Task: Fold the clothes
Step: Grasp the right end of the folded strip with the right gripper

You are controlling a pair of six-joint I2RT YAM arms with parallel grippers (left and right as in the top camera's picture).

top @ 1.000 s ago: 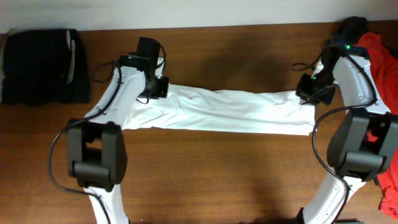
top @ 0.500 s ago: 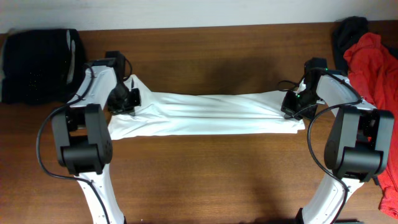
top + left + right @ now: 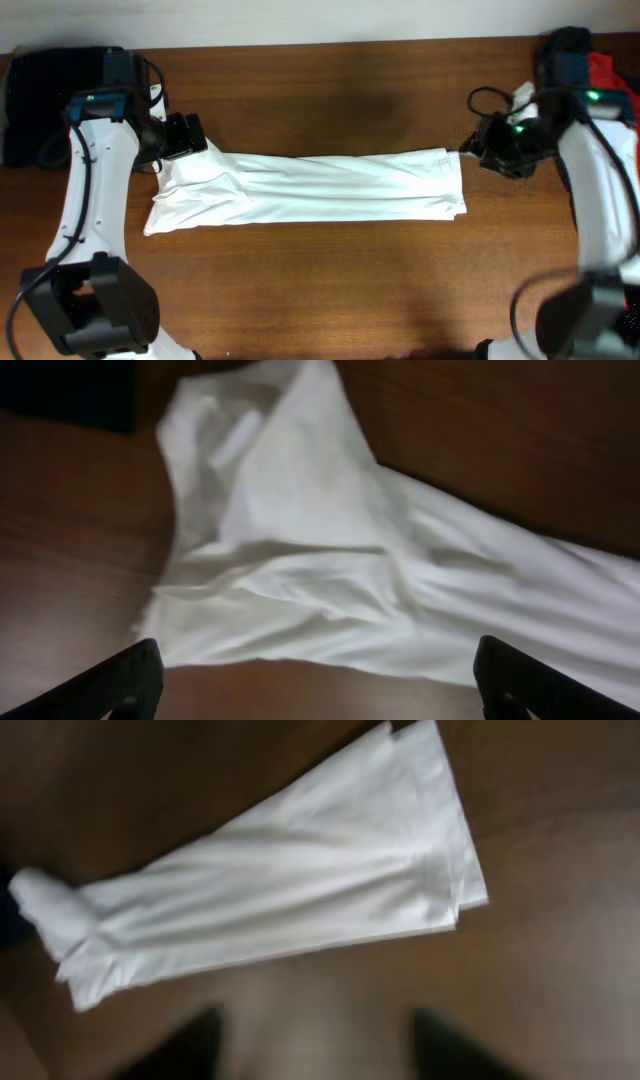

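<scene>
The clothes in hand are a white T-shirt (image 3: 310,188), folded into a long narrow strip that lies flat across the middle of the table. My left gripper (image 3: 190,140) hovers well above the strip's upper left corner, open. In the left wrist view its fingertips (image 3: 130,678) stand far apart with only bare wood between them, and the crumpled shirt end (image 3: 300,530) lies beyond. My right gripper (image 3: 482,158) is just off the strip's right end, open and apart from the cloth. In the right wrist view its gripper (image 3: 320,1045) is blurred and the shirt (image 3: 280,890) lies ahead.
A black garment (image 3: 55,100) is piled at the back left corner. A red garment (image 3: 612,75) and a dark one (image 3: 565,45) lie at the right edge, behind my right arm. The wooden table (image 3: 320,290) is bare in front of the shirt.
Both grippers have opened, let go of the shirt's ends and drawn back outward. The shirt has shifted left and now rests on the table as a flat strip.
</scene>
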